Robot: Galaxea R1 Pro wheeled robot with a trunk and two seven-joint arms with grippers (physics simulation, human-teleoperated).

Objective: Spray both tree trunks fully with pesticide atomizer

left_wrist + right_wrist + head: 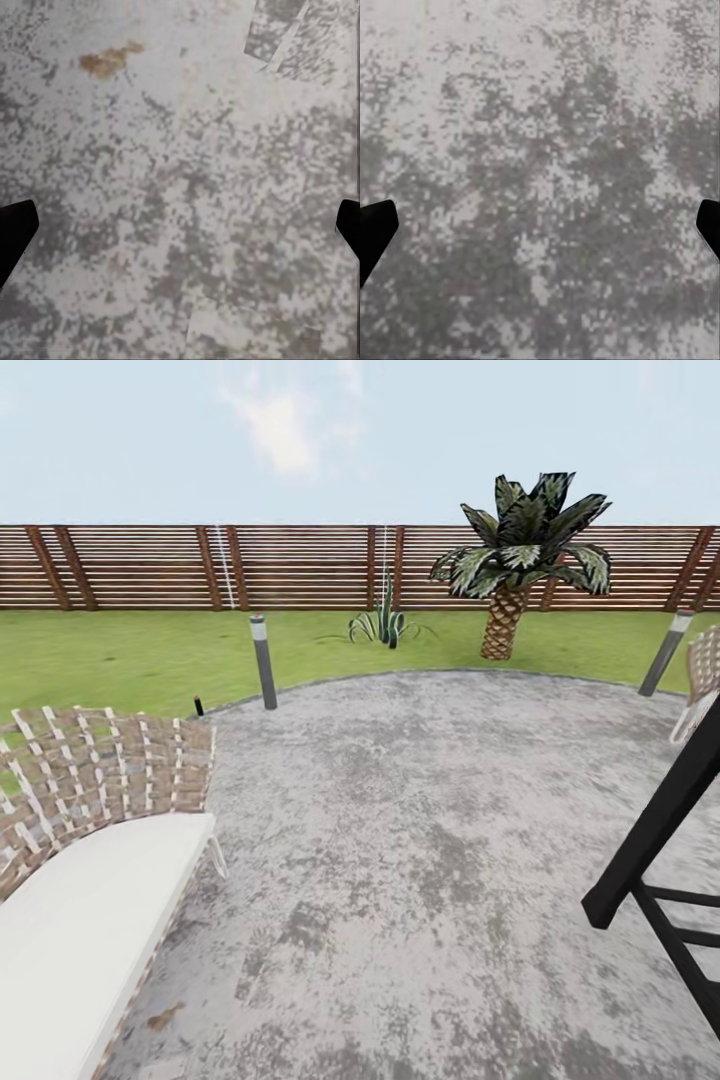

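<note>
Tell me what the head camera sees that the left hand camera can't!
The head view alone has the wooden fence, the lawn, a short palm, a grey lamp post, a woven chair with a white cushion, and a black frame. The left wrist view alone has the left hand, its dark fingertips far apart, and an orange-brown stain. Both show the mottled grey paving.

White-cushioned woven lounge chair (90, 860) cut off at eight o'clock; black slanted metal frame (660, 830) at four o'clock.
</note>
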